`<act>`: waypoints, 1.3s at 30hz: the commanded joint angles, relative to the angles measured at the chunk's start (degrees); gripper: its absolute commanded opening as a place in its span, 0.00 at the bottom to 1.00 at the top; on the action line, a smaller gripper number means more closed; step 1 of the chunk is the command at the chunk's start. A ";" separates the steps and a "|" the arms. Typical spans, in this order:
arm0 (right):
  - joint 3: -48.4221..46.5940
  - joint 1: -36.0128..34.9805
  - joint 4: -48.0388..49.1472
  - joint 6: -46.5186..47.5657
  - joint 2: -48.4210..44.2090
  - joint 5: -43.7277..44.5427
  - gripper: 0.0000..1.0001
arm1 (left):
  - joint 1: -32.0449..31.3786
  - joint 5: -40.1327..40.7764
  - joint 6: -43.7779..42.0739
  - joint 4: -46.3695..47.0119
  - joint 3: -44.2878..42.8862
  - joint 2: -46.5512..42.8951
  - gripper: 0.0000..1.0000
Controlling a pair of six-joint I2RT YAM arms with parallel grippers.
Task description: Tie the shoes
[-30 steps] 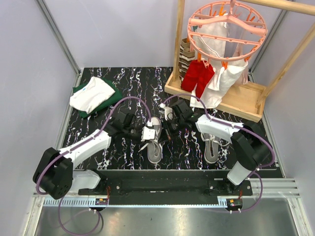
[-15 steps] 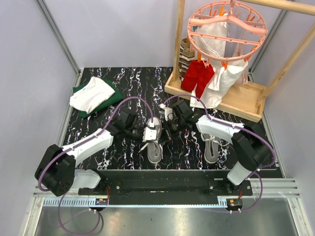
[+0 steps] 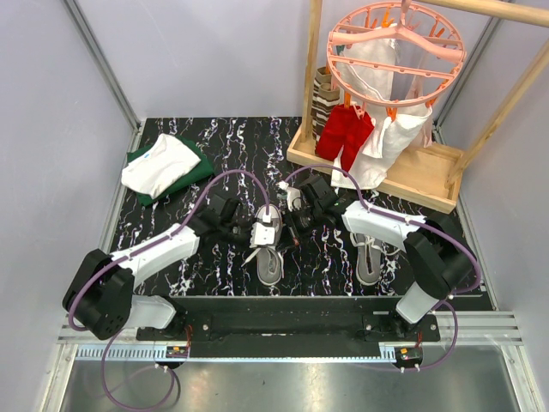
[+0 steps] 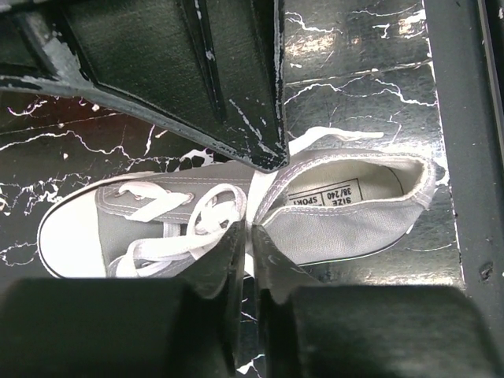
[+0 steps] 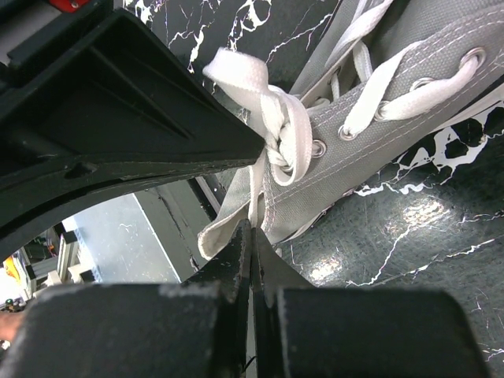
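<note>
Closer in than a second ago and narrower in the jaws: left gripper [image 4: 248, 230], now right over the collar of the shoe [image 4: 346, 213]. Jaws almost together, with a sliver of white in the slit. Cannot tell whether any lace [image 5: 264, 102] is pinched there yet.

Right gripper [image 5: 252, 230] much where it was, clamped tight on one strand of that lace. Strand drawn up from the top eyelets, with a twisted crossing just above the fingers.

Shoe on the table [image 3: 214, 146] between the two grippers. Second shoe [image 3: 371, 256] well apart, partly under the right arm, seemingly not yet tied.

Probably an early step: first crossing on the first shoe made, other lace end being picked up.

Next move calls for a sure pinch on the free strand, low and near the eyelets. Then an even pull outward by both sides to snug the crossing. Needs care, since a light shoe may well slide or tip instead of letting the lace tighten.
</note>
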State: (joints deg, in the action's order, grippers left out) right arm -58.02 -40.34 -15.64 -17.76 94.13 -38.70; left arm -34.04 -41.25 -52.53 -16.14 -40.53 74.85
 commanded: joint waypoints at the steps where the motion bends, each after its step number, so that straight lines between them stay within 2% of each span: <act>1: 0.10 0.26 2.28 1.32 -2.46 -1.38 0.00 | -0.41 0.91 -0.03 2.87 -3.06 0.12 0.06; 4: 0.10 0.26 2.37 1.06 -2.37 -1.47 0.00 | -0.41 1.61 0.76 3.66 -2.97 -0.14 0.03; 7: 0.10 0.26 2.37 1.15 -2.46 -1.38 0.00 | -0.41 1.44 0.85 3.84 -2.80 -0.06 0.12; 11: 0.28 0.26 2.45 1.15 -2.63 -1.38 0.00 | -0.59 1.27 0.77 3.75 -2.80 0.12 0.13; 14: 0.45 0.17 2.45 1.24 -2.81 -1.38 0.00 | -0.59 0.83 0.68 3.49 -2.71 0.12 0.02; 16: 0.45 0.26 2.37 1.41 -2.72 -1.38 0.00 | -0.50 0.30 0.50 3.22 -2.71 -0.14 0.00; 17: 0.28 0.26 2.37 1.76 -2.81 -0.77 0.04 | -0.59 0.12 0.15 2.61 -2.62 -0.40 0.00; 20: -1.56 0.96 2.02 2.55 -2.54 0.29 0.26 | -0.67 -0.14 -0.99 2.17 -2.01 -1.19 0.00; 23: -3.93 2.28 1.40 2.99 -1.76 0.38 0.31 | -0.76 0.21 -1.52 1.55 -2.01 -1.37 0.00; 39: -8.69 2.81 1.05 5.19 6.24 1.87 0.30 | -0.68 -0.32 -2.84 0.58 -2.18 -1.72 0.00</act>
State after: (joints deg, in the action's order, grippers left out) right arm -63.83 -37.47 -14.90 -13.93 99.44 -37.95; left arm -34.50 -40.25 -54.15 -16.45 -41.12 74.72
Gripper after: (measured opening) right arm 0.302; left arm 0.003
